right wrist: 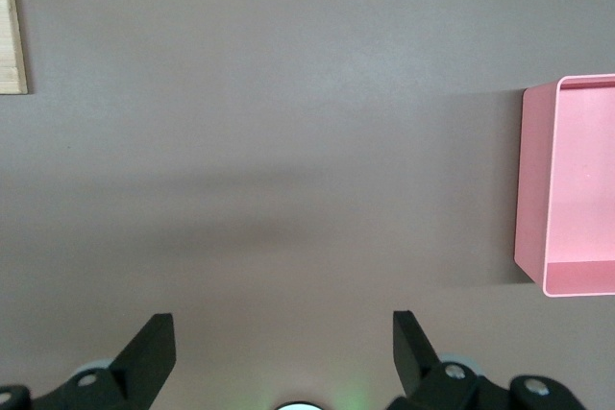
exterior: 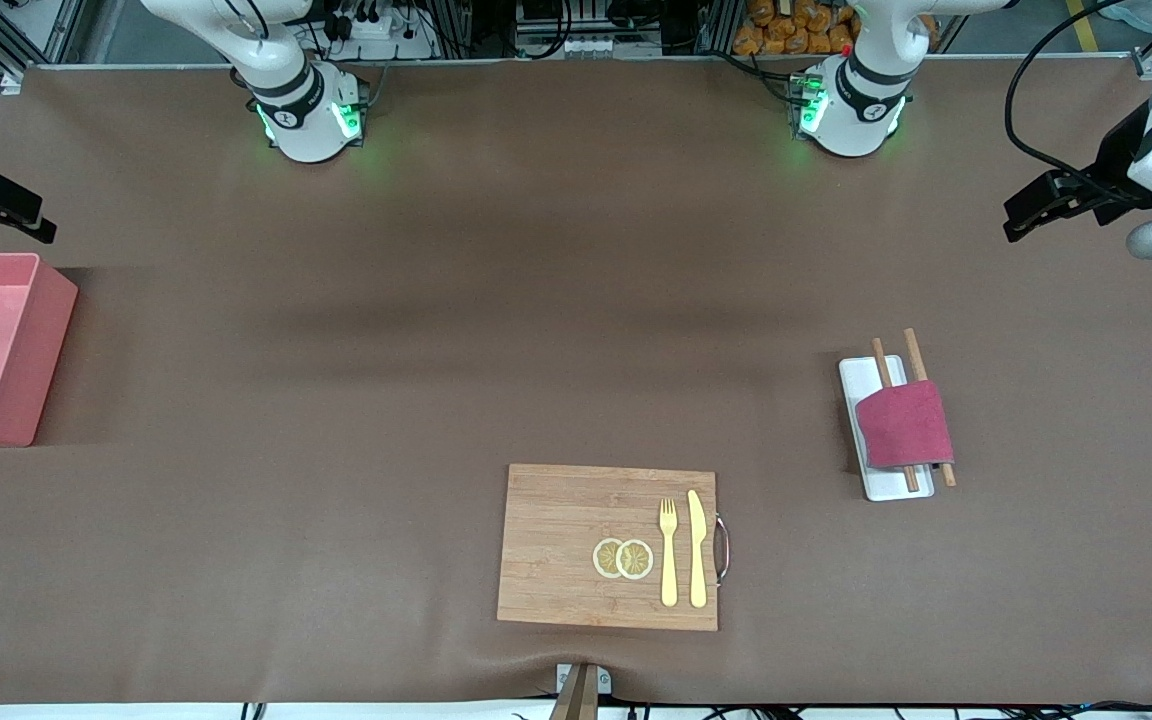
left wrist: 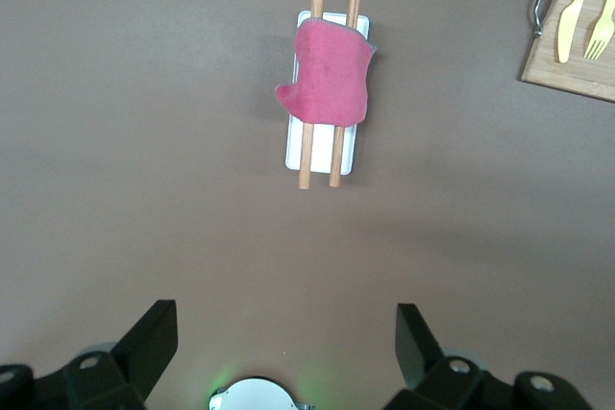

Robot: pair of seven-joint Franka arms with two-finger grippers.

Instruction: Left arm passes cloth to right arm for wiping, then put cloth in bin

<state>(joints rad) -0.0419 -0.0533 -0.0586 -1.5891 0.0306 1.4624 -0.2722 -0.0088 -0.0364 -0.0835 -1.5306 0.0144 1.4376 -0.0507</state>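
The maroon cloth point(exterior: 904, 425) lies draped over two wooden sticks point(exterior: 914, 352) on a white tray point(exterior: 896, 490), toward the left arm's end of the table. It also shows in the left wrist view point(left wrist: 332, 74). The pink bin point(exterior: 36, 370) stands at the right arm's end and shows in the right wrist view point(right wrist: 533, 180). My left gripper point(exterior: 1021, 215) is open and empty, up over the table at the left arm's end, well apart from the cloth; its fingers point(left wrist: 149, 343) are spread wide. My right gripper point(exterior: 26, 215) is open and empty, up beside the bin.
A wooden board point(exterior: 576, 520) with a metal handle lies near the front camera's edge and holds a yellow fork point(exterior: 668, 555), a yellow knife point(exterior: 697, 550) and two lemon slices point(exterior: 624, 558). The board also shows in the left wrist view point(left wrist: 577, 69).
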